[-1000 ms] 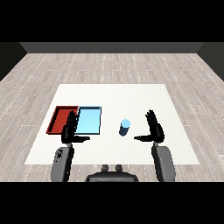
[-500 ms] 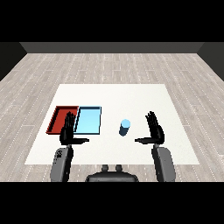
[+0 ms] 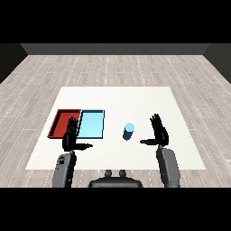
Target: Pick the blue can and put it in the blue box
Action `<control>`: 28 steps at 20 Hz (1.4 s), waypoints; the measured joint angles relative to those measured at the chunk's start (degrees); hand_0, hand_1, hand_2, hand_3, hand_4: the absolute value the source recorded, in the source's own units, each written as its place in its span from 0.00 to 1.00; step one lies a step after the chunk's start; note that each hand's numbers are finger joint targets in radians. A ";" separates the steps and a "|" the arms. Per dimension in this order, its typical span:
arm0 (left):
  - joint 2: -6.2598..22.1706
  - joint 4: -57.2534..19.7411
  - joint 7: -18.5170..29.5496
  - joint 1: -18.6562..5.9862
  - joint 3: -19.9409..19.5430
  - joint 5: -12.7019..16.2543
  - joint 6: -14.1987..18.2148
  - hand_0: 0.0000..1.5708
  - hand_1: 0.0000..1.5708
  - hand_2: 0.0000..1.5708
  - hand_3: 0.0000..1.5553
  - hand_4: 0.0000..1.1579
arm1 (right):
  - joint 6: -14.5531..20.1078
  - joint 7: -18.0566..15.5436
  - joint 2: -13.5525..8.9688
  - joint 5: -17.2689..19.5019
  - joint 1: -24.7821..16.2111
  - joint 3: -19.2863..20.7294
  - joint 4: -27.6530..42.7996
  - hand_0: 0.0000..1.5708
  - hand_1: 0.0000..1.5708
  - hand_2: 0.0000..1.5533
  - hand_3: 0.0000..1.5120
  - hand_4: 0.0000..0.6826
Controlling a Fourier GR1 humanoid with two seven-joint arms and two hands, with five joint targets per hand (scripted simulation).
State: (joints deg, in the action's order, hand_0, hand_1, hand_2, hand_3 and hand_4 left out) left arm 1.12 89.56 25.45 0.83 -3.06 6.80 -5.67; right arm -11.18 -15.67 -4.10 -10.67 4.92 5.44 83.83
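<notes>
Between blue can [image 3: 128, 131] and blue tray [image 3: 91, 124], bare table [image 3: 117, 101]; hands spread open.

Two grey rounded forearms, left forearm [image 3: 64, 169] and right forearm [image 3: 168, 167]. Each ends in a black hand with slim fingers and thumb: left hand [image 3: 71, 138], right hand [image 3: 159, 133].

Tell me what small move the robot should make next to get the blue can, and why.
Probably slide the right hand leftward toward the blue can. The can stands upright on the table, untouched, just left of that open hand, whose thumb already points at it. The left hand sits farther away, over the red tray.
</notes>
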 measured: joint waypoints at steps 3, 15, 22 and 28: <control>0.15 0.06 -0.35 -0.25 -0.18 0.58 -0.24 0.00 0.00 0.00 0.00 0.00 | 0.25 0.44 0.56 -0.45 2.01 0.01 -2.98 0.00 0.00 0.00 0.00 0.00; 1.00 -0.36 -0.43 -1.32 -1.44 2.01 -0.41 0.00 0.00 0.00 0.00 0.00 | 4.12 0.57 3.16 -0.59 5.67 -1.54 -10.87 0.00 0.00 0.00 0.00 0.00; 0.71 1.10 -0.27 -0.32 -1.23 2.48 -0.32 0.00 0.00 0.00 0.00 0.00 | 5.23 -2.18 3.07 -1.71 4.78 -4.34 -14.35 0.00 0.00 0.00 0.00 0.00; 1.25 1.51 -1.51 -1.16 -1.82 2.94 0.01 0.00 0.00 0.00 0.00 0.00 | 5.83 -3.11 3.77 -1.75 4.51 -5.35 -16.17 0.00 0.00 0.00 0.00 0.00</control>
State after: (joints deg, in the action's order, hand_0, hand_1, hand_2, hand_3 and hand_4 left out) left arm 2.37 91.06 23.94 -0.33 -4.88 9.74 -5.67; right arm -5.35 -18.77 -0.33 -12.42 9.42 0.10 67.65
